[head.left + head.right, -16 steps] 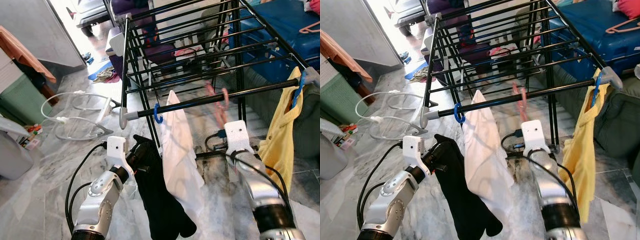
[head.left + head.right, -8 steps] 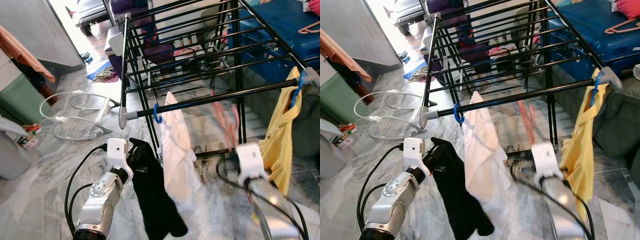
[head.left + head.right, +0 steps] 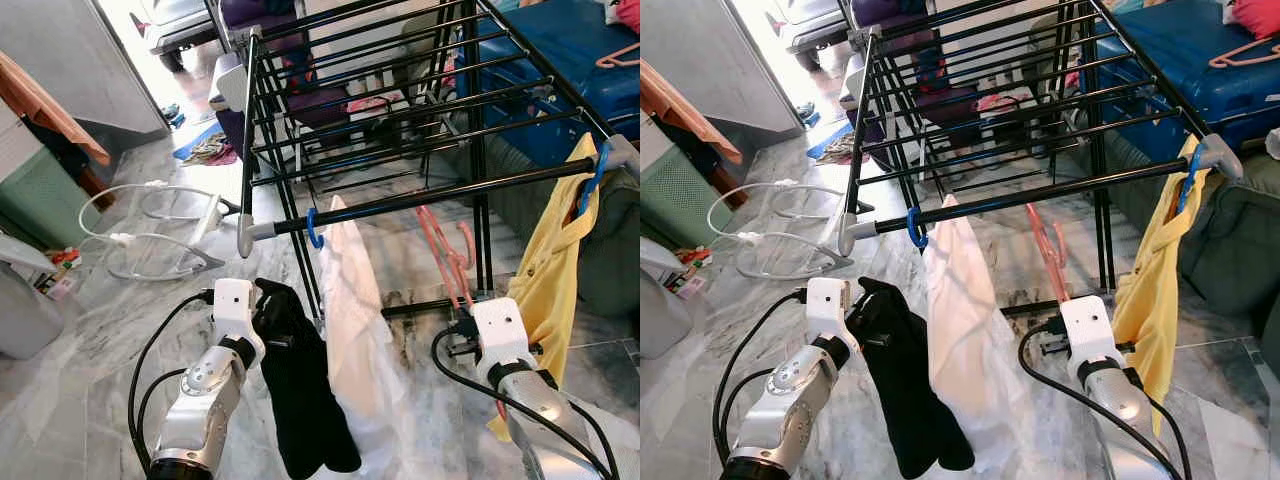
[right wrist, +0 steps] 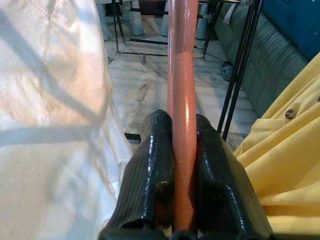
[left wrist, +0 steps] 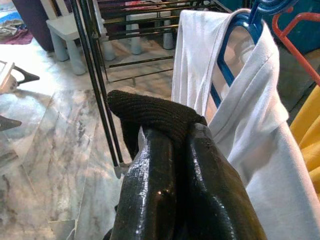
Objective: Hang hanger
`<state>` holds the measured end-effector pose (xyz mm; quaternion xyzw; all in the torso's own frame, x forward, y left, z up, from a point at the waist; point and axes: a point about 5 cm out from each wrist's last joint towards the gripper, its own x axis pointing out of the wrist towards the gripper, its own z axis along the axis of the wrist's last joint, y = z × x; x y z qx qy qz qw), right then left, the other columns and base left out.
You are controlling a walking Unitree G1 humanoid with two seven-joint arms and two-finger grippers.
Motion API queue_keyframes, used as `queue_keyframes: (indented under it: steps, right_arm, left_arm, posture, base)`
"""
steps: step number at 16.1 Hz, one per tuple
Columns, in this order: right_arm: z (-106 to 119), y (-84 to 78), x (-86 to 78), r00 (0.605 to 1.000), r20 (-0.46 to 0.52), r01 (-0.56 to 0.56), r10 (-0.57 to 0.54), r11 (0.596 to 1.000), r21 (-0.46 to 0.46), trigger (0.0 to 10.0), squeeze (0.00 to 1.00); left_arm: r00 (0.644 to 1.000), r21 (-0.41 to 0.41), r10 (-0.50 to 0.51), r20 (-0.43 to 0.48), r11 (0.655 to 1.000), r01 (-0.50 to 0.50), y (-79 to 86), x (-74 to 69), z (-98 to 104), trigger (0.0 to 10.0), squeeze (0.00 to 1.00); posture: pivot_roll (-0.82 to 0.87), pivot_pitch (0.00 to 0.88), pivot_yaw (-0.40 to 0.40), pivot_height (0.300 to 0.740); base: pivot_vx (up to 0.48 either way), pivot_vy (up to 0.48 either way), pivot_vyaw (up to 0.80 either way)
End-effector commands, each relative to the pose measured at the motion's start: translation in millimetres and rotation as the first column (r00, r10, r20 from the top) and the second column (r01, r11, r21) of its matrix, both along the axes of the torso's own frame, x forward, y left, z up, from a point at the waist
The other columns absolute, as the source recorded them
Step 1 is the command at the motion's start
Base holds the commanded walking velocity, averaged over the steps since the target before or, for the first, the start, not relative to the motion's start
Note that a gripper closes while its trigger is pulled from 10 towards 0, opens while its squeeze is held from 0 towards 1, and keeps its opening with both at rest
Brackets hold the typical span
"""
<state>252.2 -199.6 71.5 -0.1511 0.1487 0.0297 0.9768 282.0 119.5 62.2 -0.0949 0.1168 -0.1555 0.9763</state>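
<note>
Flanking orange hanger: white shirt, yellow shirt.

Salmon-pink hanger sits between the right gripper's glossy black fingers. Left gripper, black too, pinches a black knit garment. On the black drying rack, a white shirt hangs from a blue hanger; right of it, a yellow buttoned shirt, also on blue. Grey-veined marble floor below, white tubular frame left of the rack, blue suitcase behind it.
</note>
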Motion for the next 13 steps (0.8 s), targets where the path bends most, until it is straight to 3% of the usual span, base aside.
queue_keyframes:
  steps: [1, 8, 13]
  right_arm:
    - [3.6, 11.9, 1.5, 0.999, 0.022, -0.047, 0.046, 0.999, 0.023, 10.0, 0.00]
    - [3.4, 18.4, 6.6, 0.997, 0.022, -0.072, 0.072, 0.996, 0.042, 10.0, 0.00]
    - [7.3, 29.8, 22.6, 0.990, 0.029, -0.142, 0.141, 0.989, 0.048, 10.0, 0.00]
  left_arm:
    - [0.999, 0.029, 0.031, 0.026, 0.999, -0.032, 10.1, 4.5, 5.0, 10.0, 0.00]
    - [0.999, 0.038, 0.047, 0.023, 0.998, -0.048, 11.9, 4.4, 4.5, 10.0, 0.00]
    - [0.994, 0.036, 0.110, 0.026, 0.993, -0.111, 19.3, -1.0, 3.2, 10.0, 0.00]
  posture:
    - [-0.25, 0.000, 0.229, 0.740]
    - [-0.23, 0.000, 0.209, 0.740]
    - [-0.18, 0.000, 0.142, 0.740]
  base:
    - [0.000, 0.000, 0.00]
    - [-0.250, 0.000, 0.00]
    - [-0.314, 0.000, 0.00]
